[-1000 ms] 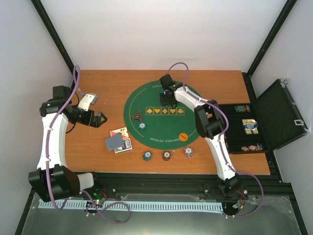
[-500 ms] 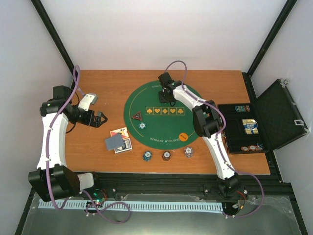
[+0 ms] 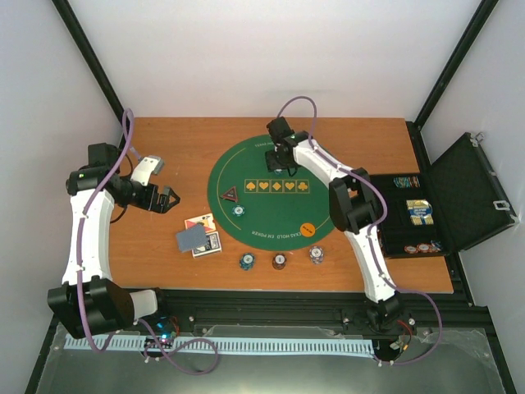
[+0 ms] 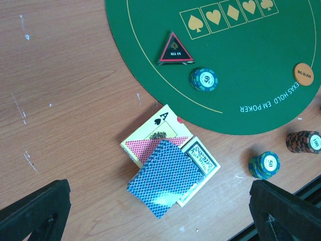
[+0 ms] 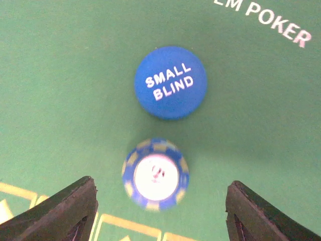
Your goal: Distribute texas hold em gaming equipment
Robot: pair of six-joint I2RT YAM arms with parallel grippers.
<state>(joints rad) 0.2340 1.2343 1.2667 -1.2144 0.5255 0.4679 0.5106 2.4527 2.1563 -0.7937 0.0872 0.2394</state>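
Note:
My right gripper (image 3: pixel 284 161) hangs open over the far part of the green mat (image 3: pixel 271 217). In the right wrist view a blue-and-white chip (image 5: pixel 156 173) lies on the felt between my open fingers (image 5: pixel 158 213), untouched and blurred. The blue SMALL BLIND disc (image 5: pixel 170 82) lies just beyond it. My left gripper (image 3: pixel 168 199) is open and empty over bare wood, left of the blue-backed cards (image 4: pixel 168 178). These lie on two card boxes (image 4: pixel 153 135). The black-red triangular marker (image 4: pixel 175 50), a teal chip (image 4: pixel 203 79) and the orange disc (image 4: pixel 303 74) lie on the mat.
Three chip stacks (image 3: pixel 246 261) (image 3: pixel 279 261) (image 3: pixel 317 254) stand on the wood in front of the mat. The open black case (image 3: pixel 467 197) with more chips and cards sits at the right table edge.
My right gripper has risen slightly. The left arm and the cards have not moved.

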